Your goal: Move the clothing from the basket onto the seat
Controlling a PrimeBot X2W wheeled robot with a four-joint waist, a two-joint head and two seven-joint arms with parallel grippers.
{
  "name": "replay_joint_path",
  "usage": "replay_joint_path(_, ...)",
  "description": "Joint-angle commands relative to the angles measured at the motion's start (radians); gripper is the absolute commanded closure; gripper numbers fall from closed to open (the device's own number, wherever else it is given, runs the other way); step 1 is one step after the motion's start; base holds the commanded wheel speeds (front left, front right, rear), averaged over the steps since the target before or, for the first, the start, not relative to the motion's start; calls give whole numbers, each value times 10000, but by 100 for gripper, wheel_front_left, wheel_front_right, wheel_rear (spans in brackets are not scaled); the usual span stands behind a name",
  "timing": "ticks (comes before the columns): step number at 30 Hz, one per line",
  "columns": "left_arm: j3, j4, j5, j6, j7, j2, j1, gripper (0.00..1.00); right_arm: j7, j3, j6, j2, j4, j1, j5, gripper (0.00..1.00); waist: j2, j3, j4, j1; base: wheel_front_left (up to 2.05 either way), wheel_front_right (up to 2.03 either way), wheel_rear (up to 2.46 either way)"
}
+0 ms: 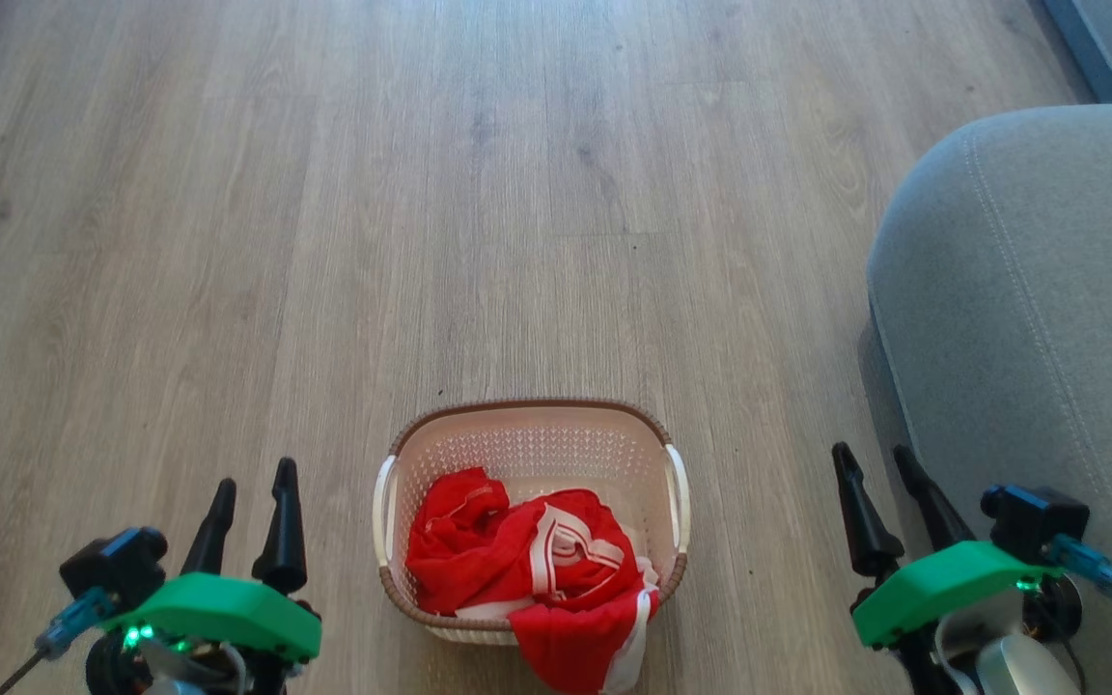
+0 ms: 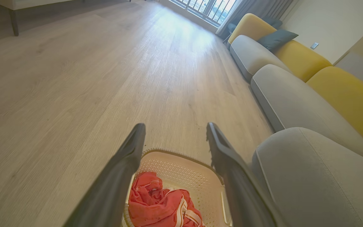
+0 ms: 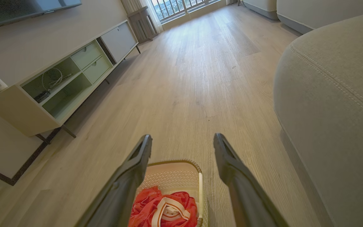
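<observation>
Two ends hang spread and empty; pickup not yet begun. Right of the left gripper (image 1: 255, 475) sits the basket (image 1: 537, 446) holding the clothing (image 1: 517, 560). The right gripper (image 1: 871, 452) has the seat (image 1: 1048, 290) just right. Next, likely: reach in, pinch fabric.

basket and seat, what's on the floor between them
Bare wood floor between basket and seat in the head view; the right end effector hangs above it.

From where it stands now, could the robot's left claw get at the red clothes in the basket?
Probably yes. The left claw is open and empty, the clothing lies heaped in the open-topped basket just beside it, and nothing stands between them.
</observation>
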Motion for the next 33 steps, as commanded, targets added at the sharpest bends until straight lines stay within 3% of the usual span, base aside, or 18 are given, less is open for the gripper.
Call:
replay_joint_path(1,162,-379,365,89,-162,120,-500,0,-177,211,61,-200,-265,-564,-360,0,0,-5,4,0,0,0,0)
replay_joint_path(33,138,-581,3996,306,-1069,153,-424,0,-1090,531,82,-136,-284,-581,-3920,0,0,67,-128,0,0,0,0)
